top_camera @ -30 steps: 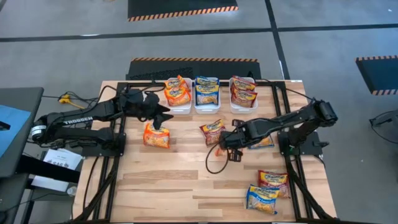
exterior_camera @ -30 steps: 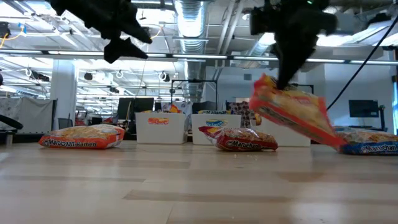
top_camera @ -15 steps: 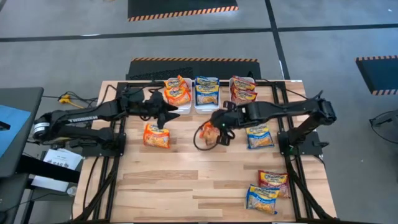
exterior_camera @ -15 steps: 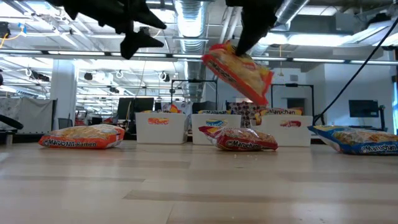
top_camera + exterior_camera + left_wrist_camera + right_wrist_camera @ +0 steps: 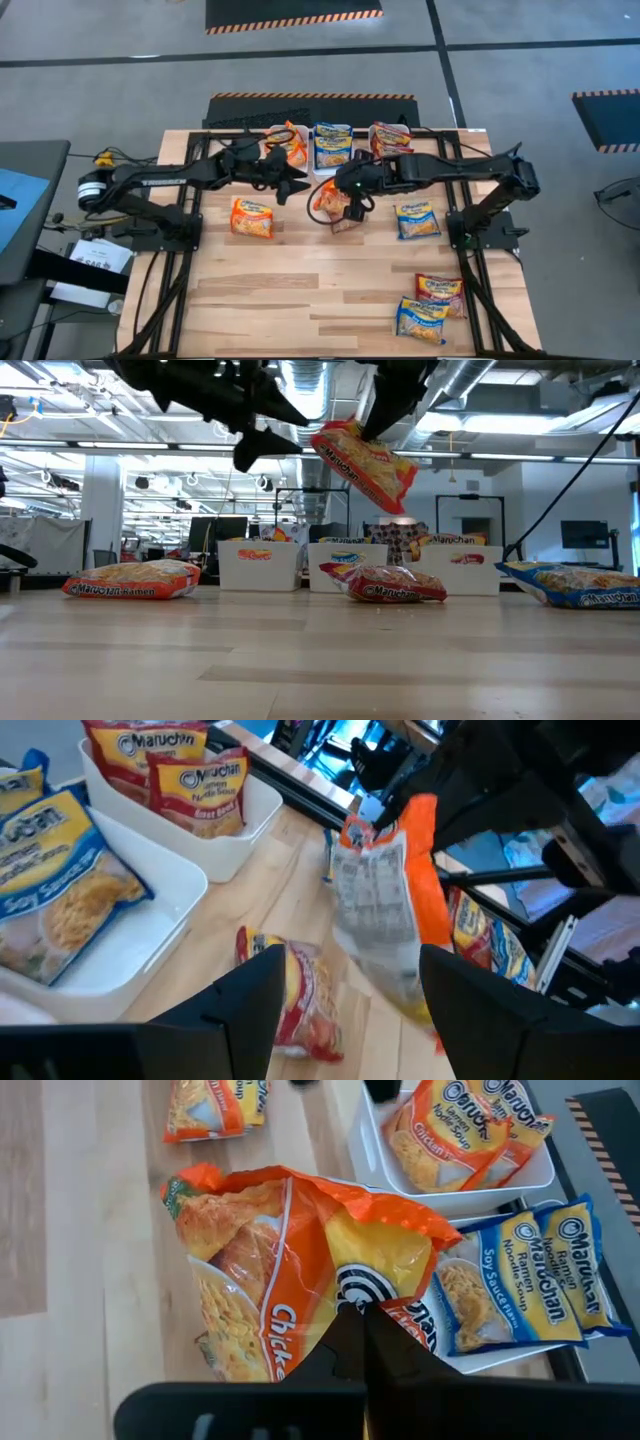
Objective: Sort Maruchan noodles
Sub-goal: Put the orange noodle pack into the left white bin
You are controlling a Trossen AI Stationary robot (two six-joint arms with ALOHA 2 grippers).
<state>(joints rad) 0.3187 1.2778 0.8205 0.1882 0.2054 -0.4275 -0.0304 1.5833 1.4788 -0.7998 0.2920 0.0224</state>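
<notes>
My right gripper (image 5: 349, 196) is shut on an orange Maruchan packet (image 5: 329, 200), high above the table in the low view (image 5: 366, 460), near the three white tubs. My left gripper (image 5: 293, 183) hovers open just left of that packet; in its wrist view the fingers stand wide apart (image 5: 345, 1010) and the packet (image 5: 390, 910) hangs ahead of them. The tubs hold orange (image 5: 285, 150), blue (image 5: 332, 148) and dark red (image 5: 391, 142) packets. Loose packets lie flat on the table: orange (image 5: 251, 217), dark red (image 5: 395, 584), blue (image 5: 415, 220). My right gripper pinches the orange packet by one edge (image 5: 352, 1292) between its two shut fingers, coming from above and pointing down. The packet is lifted clear of the table and hangs tilted below the fingers (image 5: 372, 422), its right end lower.
Two more packets, dark red (image 5: 440, 290) and blue (image 5: 420, 320), lie near the table's near right corner. Black frame rails (image 5: 190, 250) run along both sides of the wooden top. The near left part of the table (image 5: 260, 300) holds nothing.
My right gripper has carried the orange packet up off the table and toward the table's left and far edge, to just before the tubs. The packet has gone from low and tilted to hanging high. My left gripper has moved right, toward the packet.
</notes>
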